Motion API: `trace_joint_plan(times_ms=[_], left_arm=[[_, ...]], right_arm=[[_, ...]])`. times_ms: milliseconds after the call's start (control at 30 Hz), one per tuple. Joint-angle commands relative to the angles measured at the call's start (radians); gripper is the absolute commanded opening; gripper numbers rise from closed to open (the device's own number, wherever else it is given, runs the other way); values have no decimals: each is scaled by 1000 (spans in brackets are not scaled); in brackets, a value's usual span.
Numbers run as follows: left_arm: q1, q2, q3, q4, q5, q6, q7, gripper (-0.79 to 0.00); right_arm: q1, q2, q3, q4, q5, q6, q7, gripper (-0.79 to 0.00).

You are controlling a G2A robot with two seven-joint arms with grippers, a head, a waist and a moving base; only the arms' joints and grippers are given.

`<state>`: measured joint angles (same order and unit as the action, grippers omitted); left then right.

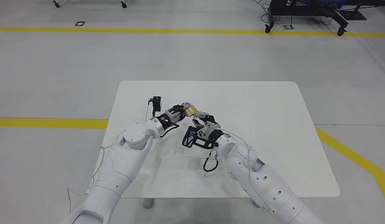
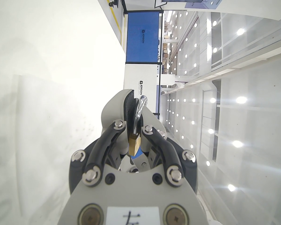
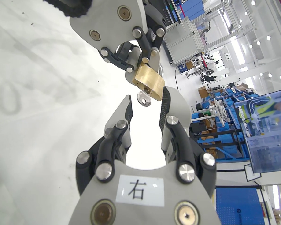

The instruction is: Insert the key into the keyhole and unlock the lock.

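**At the padlock: key looks seated, now lining up the turn**

At the padlock's bottom face, the key seems to be in the keyhole already. Only its round silver head sticks out of the brass body, as far as I can tell. So I'm reading the step in hand as "grab the head and twist."

My right gripper is partly open with nothing in it. The pads sit either side of the key head and don't seem to touch it. One fingertip is right beside the padlock's corner, and I can't say whether it's brushing it.

At the padlock's other end, the left gripper is clamped on the shackle. The padlock looks to be held clear of the table, with the keyhole end facing the right gripper.

How I'd play it:
- Centre the key head between the pads before closing, so the squeeze doesn't shove the key sideways in the padlock.
- Close on the flat faces of the head, not its edge, or it'll slip once I put torque on it.
- Back the near fingertip off the padlock's corner so it doesn't drag on the brass.
- Twist about the key's own axis and keep the left clamp firm. My guess is the padlock could swing on the shackle otherwise.
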<state>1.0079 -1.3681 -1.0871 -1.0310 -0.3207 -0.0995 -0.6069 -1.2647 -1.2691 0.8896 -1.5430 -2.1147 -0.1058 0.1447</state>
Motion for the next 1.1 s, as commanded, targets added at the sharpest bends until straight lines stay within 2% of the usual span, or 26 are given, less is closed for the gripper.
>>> trace_joint_plan(times_ms=[0, 167, 267, 300, 333, 367, 633, 800, 933, 1067], left_arm=[[0, 0, 0, 0, 2, -2, 1, -785], [0, -1, 0, 0, 4, -1, 0, -785], [1, -1, 0, -1, 4, -2, -4, -785], [1, -1, 0, -1, 5, -2, -5, -785], [1, -1, 0, -1, 6, -2, -6, -785], [1, -1, 0, -2, 6, -2, -6, -785], [3, 0, -3, -5, 6, -4, -13, -785], [8, 1, -8, -12, 2, -21, -22, -785], [14, 2, -13, -21, 2, -53, -24, -785], [22, 2, -20, -30, -8, -92, -23, -785]], right_arm=[[1, -1, 0, 0, -4, -3, 1, -529], [2, -4, 2, -1, -9, -11, 1, -594], [4, -7, 4, 1, -10, -14, 7, -597], [5, -8, 4, 2, -10, -13, 8, -622], [5, -9, 5, 3, -6, -13, 8, -683], [5, -10, 6, 4, -1, -12, 8, -779], [-5, -16, 25, 11, 56, -1, -23, -785], [-21, -19, 63, 13, 186, -5, -80, -785], [-36, -17, 104, 14, 318, -55, -146, -785], [-45, -10, 168, 29, 491, -171, -227, -785]])
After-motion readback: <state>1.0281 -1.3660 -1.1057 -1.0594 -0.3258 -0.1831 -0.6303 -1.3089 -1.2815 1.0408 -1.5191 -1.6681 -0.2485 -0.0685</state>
